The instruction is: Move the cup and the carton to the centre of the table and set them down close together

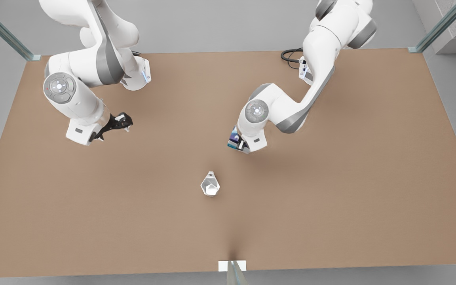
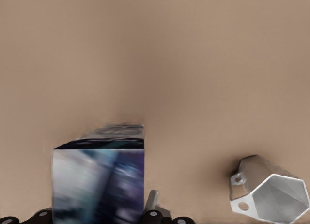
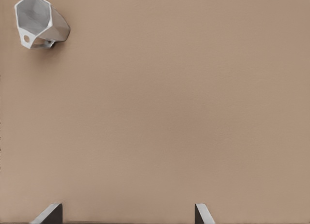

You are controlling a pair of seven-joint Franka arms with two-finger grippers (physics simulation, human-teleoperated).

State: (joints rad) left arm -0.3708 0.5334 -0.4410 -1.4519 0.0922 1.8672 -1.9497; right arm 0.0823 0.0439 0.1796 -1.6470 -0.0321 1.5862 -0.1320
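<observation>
The left gripper (image 1: 239, 145) sits near the middle of the counter (image 1: 331, 198), its fingers (image 2: 152, 202) pinching the carton (image 1: 234, 139). The cup (image 1: 210, 185) stands alone on the counter, a little nearer the front edge, close to the carton but apart from it. The right gripper (image 1: 122, 122) waits toward the counter's left side in the front view, fingers (image 3: 49, 214) spread wide and holding nothing.

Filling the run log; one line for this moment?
left gripper: holding carton | right gripper: open, waiting | cup: on table
</observation>
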